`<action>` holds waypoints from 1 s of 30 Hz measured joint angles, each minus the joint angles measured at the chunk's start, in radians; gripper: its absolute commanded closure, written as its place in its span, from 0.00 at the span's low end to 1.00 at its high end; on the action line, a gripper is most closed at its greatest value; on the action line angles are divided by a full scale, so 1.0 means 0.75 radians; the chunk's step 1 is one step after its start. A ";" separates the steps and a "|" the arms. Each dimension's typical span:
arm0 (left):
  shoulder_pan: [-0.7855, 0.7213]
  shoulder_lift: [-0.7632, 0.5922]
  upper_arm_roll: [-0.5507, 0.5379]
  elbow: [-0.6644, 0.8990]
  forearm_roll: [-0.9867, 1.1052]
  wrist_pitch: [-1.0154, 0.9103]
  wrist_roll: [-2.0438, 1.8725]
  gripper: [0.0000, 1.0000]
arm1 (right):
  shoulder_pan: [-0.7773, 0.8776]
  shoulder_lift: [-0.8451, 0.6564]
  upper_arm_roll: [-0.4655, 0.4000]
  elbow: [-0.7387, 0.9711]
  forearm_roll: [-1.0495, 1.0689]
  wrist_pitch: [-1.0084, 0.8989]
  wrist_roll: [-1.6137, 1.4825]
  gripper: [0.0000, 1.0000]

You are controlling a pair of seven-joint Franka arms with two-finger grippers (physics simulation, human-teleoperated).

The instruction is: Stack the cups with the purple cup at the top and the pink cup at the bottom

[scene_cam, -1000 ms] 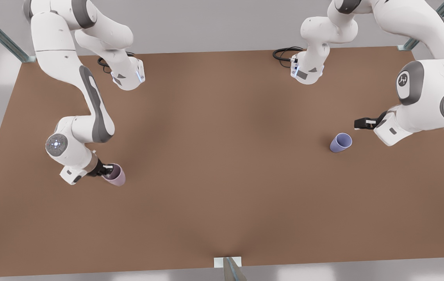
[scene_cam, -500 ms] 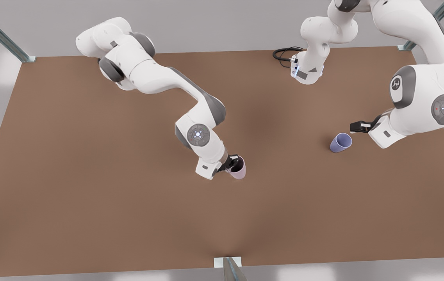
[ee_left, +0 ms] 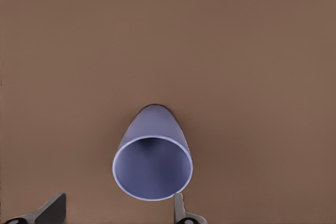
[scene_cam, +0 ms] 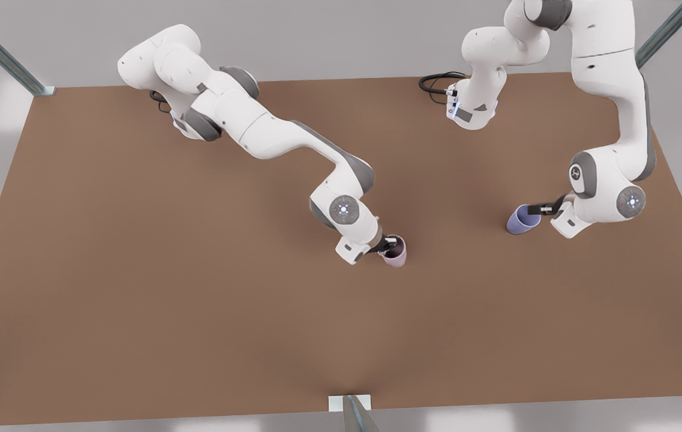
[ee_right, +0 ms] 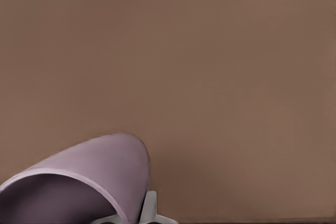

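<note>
Front view, right end effector: pinched the pink cup by its rim, to carry it over the worktop.
Left end effector: fingers spread beside the purple cup, probably to grasp it next.

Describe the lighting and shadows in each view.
Front view: soft, even light; faint dark patches on the table, small shadows at the pink cup and purple cup. Left wrist view: flat light, a thin shadow rims the purple cup. Right wrist view: the pink cup's inside is darker.
</note>
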State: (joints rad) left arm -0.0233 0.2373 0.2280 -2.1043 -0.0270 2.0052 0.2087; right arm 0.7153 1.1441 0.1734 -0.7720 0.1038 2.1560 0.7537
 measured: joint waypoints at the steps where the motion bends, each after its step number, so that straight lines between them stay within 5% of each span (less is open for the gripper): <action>1: 0.013 0.008 0.000 -0.015 0.000 0.043 0.010 0.00 | 0.001 0.000 0.000 0.000 -0.001 -0.014 0.017 0.79; 4: 0.022 0.015 0.000 -0.113 0.001 0.175 0.035 0.00 | 0.007 0.001 0.000 -0.003 -0.008 -0.059 0.063 0.79; 7: 0.023 0.026 -0.001 -0.149 0.001 0.260 0.057 0.00 | 0.012 0.002 0.000 -0.004 -0.014 -0.083 0.103 0.48; 10: 0.022 0.057 -0.001 -0.154 0.000 0.325 0.076 0.00 | 0.014 0.006 0.001 -0.004 -0.018 -0.094 0.137 0.43; 11: 0.022 0.061 -0.001 -0.154 0.000 0.341 0.082 0.07 | 0.018 0.008 0.000 -0.004 -0.018 -0.095 0.148 0.41; 13: 0.022 0.064 -0.001 -0.156 0.001 0.365 0.091 0.47 | 0.025 0.010 0.000 -0.004 -0.019 -0.097 0.167 0.40; 15: 0.022 0.065 -0.001 -0.155 0.003 0.379 0.097 0.60 | 0.028 0.011 0.000 -0.004 -0.020 -0.098 0.184 0.40; 16: 0.022 0.064 -0.001 -0.155 0.007 0.381 0.097 0.63 | 0.029 0.011 -0.001 -0.004 -0.020 -0.099 0.193 0.27; 17: 0.022 0.062 -0.001 -0.155 0.012 0.380 0.096 0.66 | 0.030 0.008 -0.002 -0.005 -0.023 -0.097 0.200 0.00; 24: 0.021 0.064 -0.009 -0.151 -0.005 0.334 0.110 0.79 | -0.063 -0.191 -0.022 -0.059 -0.076 -0.163 0.233 0.00; 30: 0.002 0.004 -0.091 -0.037 -0.005 0.245 0.098 0.79 | -0.729 -0.966 -0.026 -0.719 -0.139 -0.336 0.101 0.00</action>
State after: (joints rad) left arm -0.0217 0.2403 0.1594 -2.1318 -0.0307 2.1888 0.2821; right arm 0.1683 0.4197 0.1540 -1.3115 -0.0001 1.9039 0.8298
